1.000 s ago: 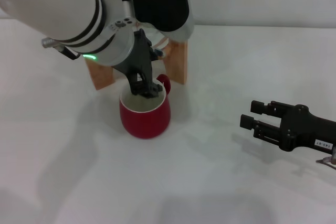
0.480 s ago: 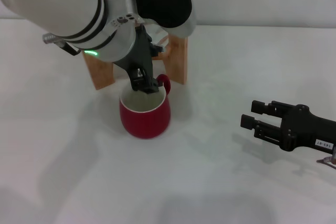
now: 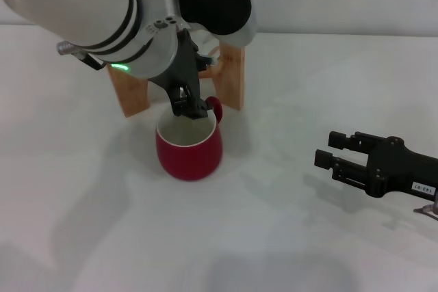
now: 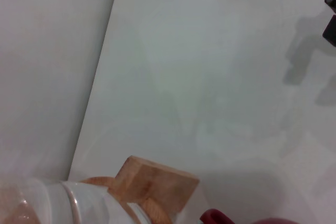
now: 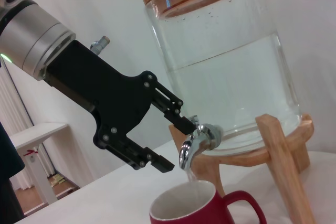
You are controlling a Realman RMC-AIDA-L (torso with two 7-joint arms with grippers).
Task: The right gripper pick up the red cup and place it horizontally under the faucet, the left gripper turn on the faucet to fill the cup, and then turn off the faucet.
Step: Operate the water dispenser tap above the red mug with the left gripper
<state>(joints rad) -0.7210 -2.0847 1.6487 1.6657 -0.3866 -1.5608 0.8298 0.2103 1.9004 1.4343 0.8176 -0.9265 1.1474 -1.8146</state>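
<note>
The red cup (image 3: 189, 147) stands upright on the white table in front of the wooden stand, right below the faucet (image 5: 193, 141); it also shows in the right wrist view (image 5: 202, 212). My left gripper (image 3: 189, 106) hangs over the cup's rim at the faucet. In the right wrist view the left gripper (image 5: 178, 145) is open, its upper finger (image 5: 174, 108) touching the faucet's top and its lower finger (image 5: 152, 160) beside the spout. A faint clear streak shows below the spout. My right gripper (image 3: 332, 156) is open and empty, low over the table far right of the cup.
The large clear water jar (image 5: 231, 66), about two thirds full, sits on a wooden stand (image 3: 230, 80) behind the cup. My left arm (image 3: 82, 11) covers most of the jar in the head view. Bare white table (image 3: 274, 237) lies between cup and right gripper.
My left gripper has shifted slightly up and back toward the faucet above the cup. The cup and the right arm have not moved.
</note>
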